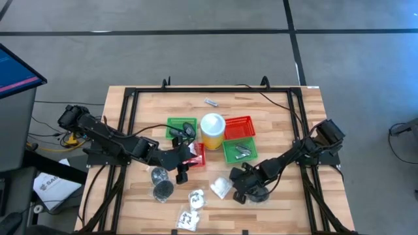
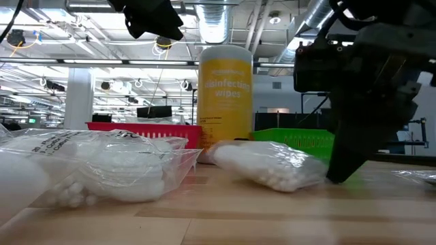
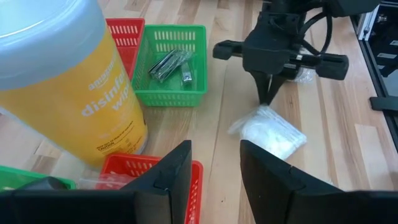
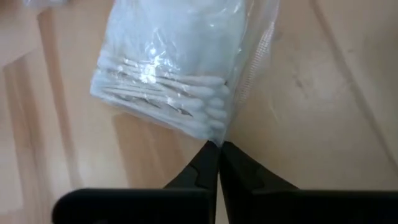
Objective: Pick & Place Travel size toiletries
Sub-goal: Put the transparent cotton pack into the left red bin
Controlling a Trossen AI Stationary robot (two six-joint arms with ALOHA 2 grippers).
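Observation:
A clear bag of white cotton swabs [image 4: 174, 81] lies flat on the wooden table near its front edge. My right gripper [image 4: 216, 149] is shut at the bag's near edge, and also shows in the high view [image 1: 238, 188]. My left gripper [image 3: 214, 165] hangs open over a red basket [image 3: 118, 177], nothing between its fingers. Two clear bags of dark round pieces [image 1: 160, 183] and printed packets [image 1: 192, 209] rest on the table front left. Silvery metal pieces [image 3: 171, 62] lie in a green basket [image 3: 168, 93]. My right gripper pinches the bag's clear plastic edge [image 4: 219, 138] between its two fingertips, just past the swab heads. The fingers [image 3: 267, 93] come from above, slanting down. The bag [image 3: 270, 132] lies flat on the table under them, slack.
A yellow wipes canister with a white lid [image 1: 212, 130] stands mid-table between a green basket [image 1: 181, 126] and a red basket [image 1: 239, 126]. One small metal piece [image 1: 210, 102] lies toward the far edge. Bare wood shows at the table's right and far parts.

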